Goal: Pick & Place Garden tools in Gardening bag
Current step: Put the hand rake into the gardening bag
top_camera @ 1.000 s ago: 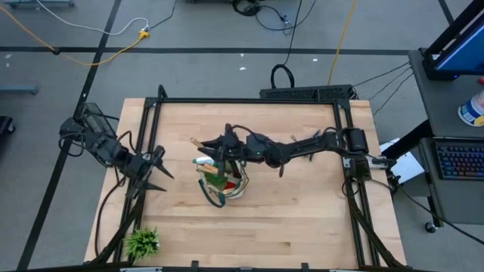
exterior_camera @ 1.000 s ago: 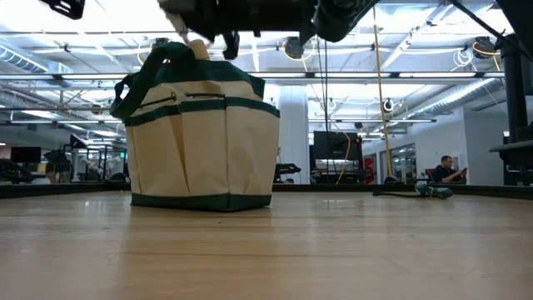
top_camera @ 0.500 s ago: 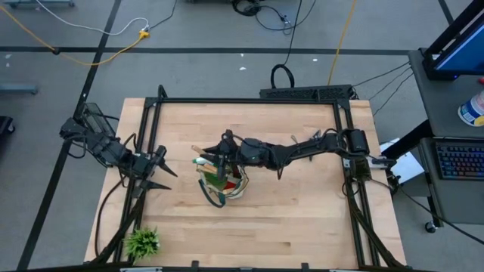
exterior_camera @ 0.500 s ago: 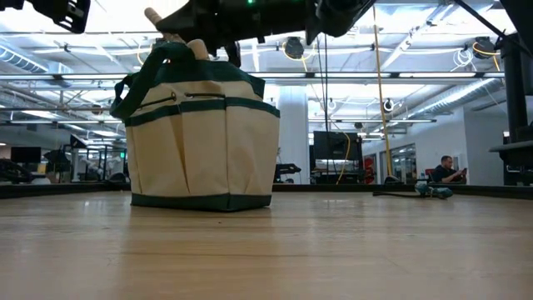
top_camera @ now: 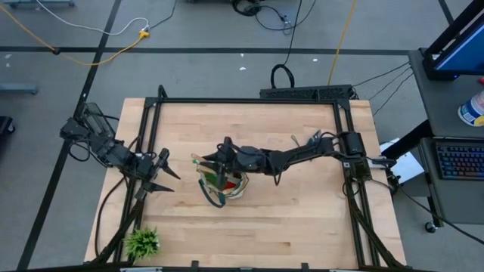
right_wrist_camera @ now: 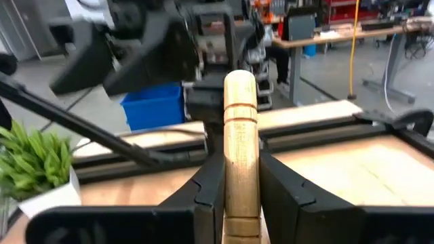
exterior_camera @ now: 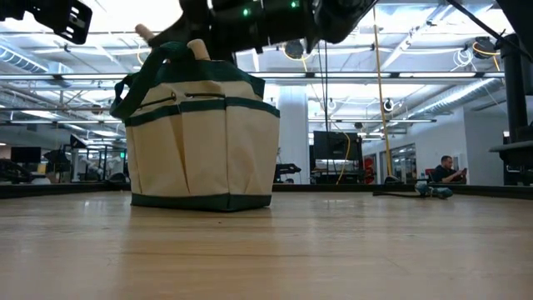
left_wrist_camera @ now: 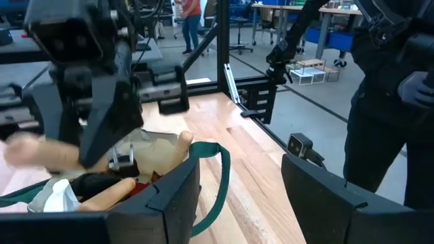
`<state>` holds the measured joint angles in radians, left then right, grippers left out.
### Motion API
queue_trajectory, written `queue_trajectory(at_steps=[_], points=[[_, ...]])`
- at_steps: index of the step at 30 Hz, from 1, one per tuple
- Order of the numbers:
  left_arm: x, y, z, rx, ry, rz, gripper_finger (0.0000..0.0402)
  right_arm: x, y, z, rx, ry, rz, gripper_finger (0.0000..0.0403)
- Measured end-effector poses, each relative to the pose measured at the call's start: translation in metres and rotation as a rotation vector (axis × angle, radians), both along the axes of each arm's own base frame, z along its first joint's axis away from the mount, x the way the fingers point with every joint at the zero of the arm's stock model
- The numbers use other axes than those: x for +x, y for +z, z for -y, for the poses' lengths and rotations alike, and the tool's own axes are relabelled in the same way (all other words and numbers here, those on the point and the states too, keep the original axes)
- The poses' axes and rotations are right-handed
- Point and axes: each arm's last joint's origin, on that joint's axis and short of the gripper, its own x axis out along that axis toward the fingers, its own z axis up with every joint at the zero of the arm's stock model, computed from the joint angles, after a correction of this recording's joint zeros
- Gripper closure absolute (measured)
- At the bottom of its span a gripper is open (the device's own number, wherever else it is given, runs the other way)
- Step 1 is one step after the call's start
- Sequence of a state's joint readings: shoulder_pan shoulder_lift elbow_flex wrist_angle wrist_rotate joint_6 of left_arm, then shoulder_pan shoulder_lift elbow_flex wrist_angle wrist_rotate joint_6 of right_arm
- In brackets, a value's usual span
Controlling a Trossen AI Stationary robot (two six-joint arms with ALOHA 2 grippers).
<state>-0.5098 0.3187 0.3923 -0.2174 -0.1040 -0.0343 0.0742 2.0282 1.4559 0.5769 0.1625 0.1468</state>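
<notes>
The two dark fingers of the right gripper [right_wrist_camera: 242, 186] are clamped on a round, pale wooden tool handle [right_wrist_camera: 241, 135]. In the right wrist view the handle stands between them and runs straight forward, away from the wrist. Which tool it belongs to I cannot tell, because the metal end is hidden.

In the high view the right gripper [top_camera: 224, 156] is at the centre of the frame, directly over the open mouth of the small beige canvas gardening bag with dark green trim [top_camera: 224, 183]. The right arm reaches to it from the right side of the wooden table [top_camera: 302, 219]. The long axis of the handle points toward the left of the frame, about level with the table, so it lies across the opening and not down into it. I judge that the next move needs the tool to be tilted or lowered into the bag before the fingers open.

In the low view the bag [exterior_camera: 204, 142] stands upright at left of centre, and wooden handle ends [exterior_camera: 197, 50] already stick out above its rim.

The left gripper [top_camera: 160, 171] waits at the left edge of the table, well apart from the bag, with its fingers apart and holding nothing. The right arm is clearly the nearer one.

A small spiky green plant [top_camera: 142, 242] stands at the lower left corner.
</notes>
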Motion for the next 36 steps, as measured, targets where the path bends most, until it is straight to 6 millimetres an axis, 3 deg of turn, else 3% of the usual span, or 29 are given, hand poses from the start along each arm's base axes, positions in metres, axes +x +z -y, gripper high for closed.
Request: queue_trajectory(at_steps=[9,36], points=[[0.000,0.000,0.000,0.007,-0.001,0.001,0.0185,0.004,-0.019,0.000,0.020,0.002,-0.061,0.0344],[0.000,-0.002,0.000,0.037,-0.006,-0.005,0.0185,0.002,-0.021,0.010,0.023,-0.050,-0.118,0.0343]])
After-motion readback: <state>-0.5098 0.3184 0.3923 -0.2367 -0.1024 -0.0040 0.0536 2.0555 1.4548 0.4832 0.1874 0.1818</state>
